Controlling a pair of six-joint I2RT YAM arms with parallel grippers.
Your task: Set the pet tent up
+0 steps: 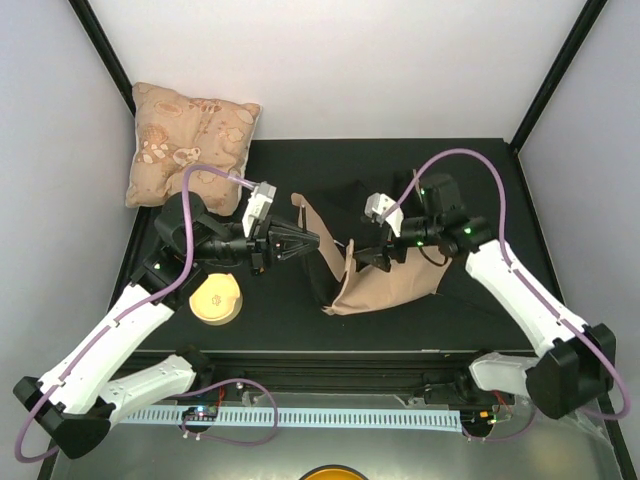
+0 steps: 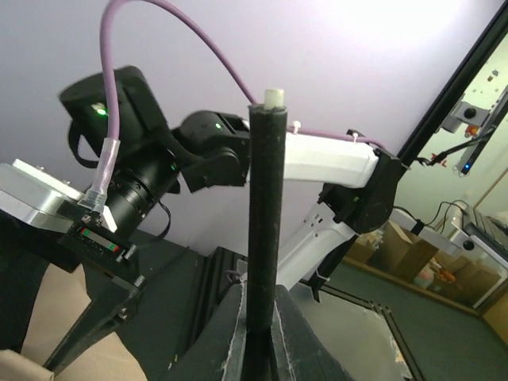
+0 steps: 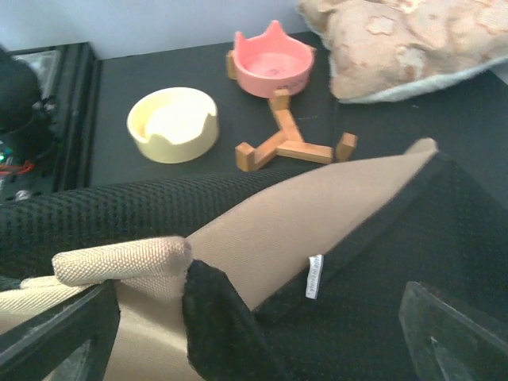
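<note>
Two arms work over one collapsed shelter on a black table [image 1: 470, 180]. Item one: pet tent [image 1: 390, 283], lying crumpled just right of centre in the overhead view, with tan canvas toward the lower right and black lining folded toward the left and top; it is not standing. Item two: black pole [image 2: 263, 238], rising upright through the middle of the left wrist view, with a white tip at its upper end. Item three: left gripper [image 2: 262, 353], pressed together on the base of that pole, one finger on each side; overhead it [image 1: 303, 243] sits at the tent's left edge. Item four: right gripper [image 3: 254, 337], fingers spread wide at the lower left and lower right corners of its view, with tan canvas and black mesh lying between them; neither finger visibly presses the fabric. Overhead it [image 1: 360, 255] meets the tent's middle fold. A small white tag [image 3: 315, 275] is sewn at the seam between canvas and mesh. Other stock: puffy beige patterned cushion [image 1: 190, 140] at the upper left of the table; yellow bowl [image 1: 216, 299] at the lower left, apart from the tent; pink bowl [image 3: 271, 59] with ear-shaped rim points; three-armed wooden stand [image 3: 290, 143] just below the pink bowl in the right wrist view.
</note>
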